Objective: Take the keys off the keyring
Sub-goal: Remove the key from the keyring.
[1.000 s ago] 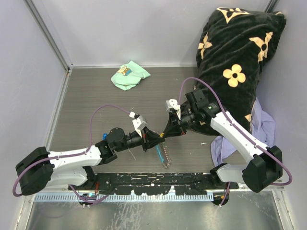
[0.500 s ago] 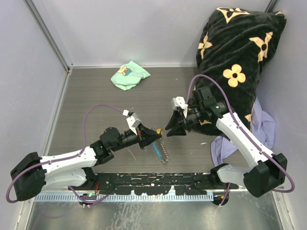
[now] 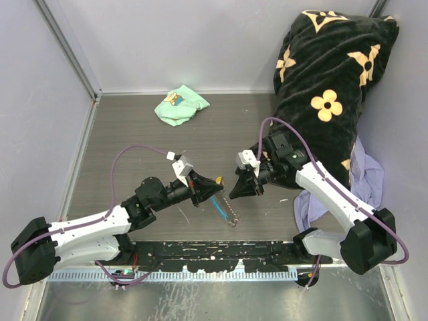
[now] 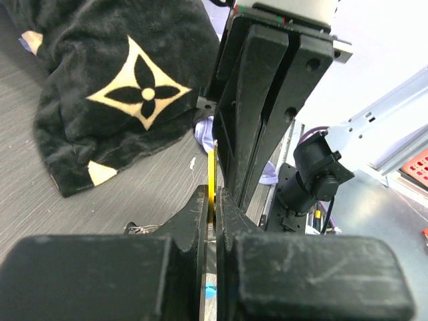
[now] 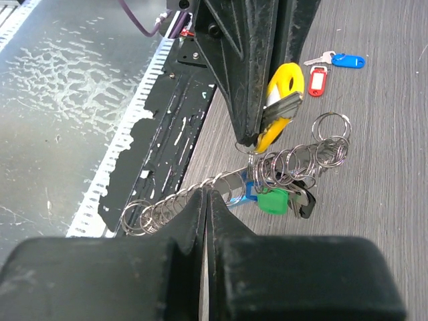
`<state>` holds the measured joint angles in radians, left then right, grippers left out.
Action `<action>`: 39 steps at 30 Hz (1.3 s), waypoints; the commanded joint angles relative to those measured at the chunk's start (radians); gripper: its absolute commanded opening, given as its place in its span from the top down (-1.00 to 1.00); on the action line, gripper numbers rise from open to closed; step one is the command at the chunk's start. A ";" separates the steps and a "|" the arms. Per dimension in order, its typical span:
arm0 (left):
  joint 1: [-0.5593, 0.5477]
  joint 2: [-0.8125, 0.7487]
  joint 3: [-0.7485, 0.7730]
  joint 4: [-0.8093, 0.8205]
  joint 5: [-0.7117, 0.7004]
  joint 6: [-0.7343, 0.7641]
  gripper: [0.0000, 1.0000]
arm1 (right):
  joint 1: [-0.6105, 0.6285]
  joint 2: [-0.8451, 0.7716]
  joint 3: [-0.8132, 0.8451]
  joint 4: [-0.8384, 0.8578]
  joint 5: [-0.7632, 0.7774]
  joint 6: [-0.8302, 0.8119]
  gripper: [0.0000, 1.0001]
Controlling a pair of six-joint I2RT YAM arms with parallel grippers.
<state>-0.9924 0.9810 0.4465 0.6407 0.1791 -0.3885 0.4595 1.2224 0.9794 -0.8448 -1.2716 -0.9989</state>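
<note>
The clenched right pincer (image 5: 206, 195) covers the spot where its tips reach the keyring (image 5: 155, 211), so whether it nips the chain cannot be told. In the right wrist view a green-tagged key (image 5: 273, 201) hides most of the sky-blue fob (image 3: 216, 206). Half a second ago that pincer gaped, slightly nearer to the left pincer (image 3: 214, 182); now it is closed and still close beside it. The left pincer grasps a yellow-tagged key (image 5: 283, 100), and the keyring trails from it, long axis toward the arm bases. A red-tagged key (image 5: 317, 79) and a blue-tagged key (image 5: 348, 61) lie loose on the counter (image 3: 134, 134).
</note>
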 commanded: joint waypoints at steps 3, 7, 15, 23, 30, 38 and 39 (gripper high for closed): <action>0.006 -0.014 0.081 0.073 0.026 -0.031 1.00 | 0.025 -0.004 -0.028 0.191 0.023 0.113 0.95; 0.005 0.007 0.093 0.085 0.047 -0.041 1.00 | 0.040 -0.004 -0.047 0.255 0.046 0.172 0.94; 0.005 0.020 0.100 0.089 0.070 -0.052 1.00 | 0.041 -0.014 -0.046 0.310 0.076 0.253 0.71; 0.006 0.025 0.100 0.094 0.076 -0.057 1.00 | 0.041 -0.019 -0.037 0.312 0.064 0.275 0.49; 0.006 0.030 0.100 0.098 0.070 -0.055 1.00 | 0.041 -0.019 -0.021 0.199 -0.021 0.142 0.47; 0.005 0.028 0.099 0.096 0.062 -0.054 1.00 | 0.041 -0.018 -0.012 0.145 -0.047 0.084 0.50; 0.005 0.029 0.103 0.097 0.064 -0.055 1.00 | 0.041 -0.018 -0.012 0.145 -0.048 0.083 0.51</action>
<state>-0.9916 1.0191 0.4881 0.6373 0.2401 -0.4351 0.4957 1.2224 0.9257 -0.6750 -1.2648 -0.8772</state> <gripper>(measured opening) 0.036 0.250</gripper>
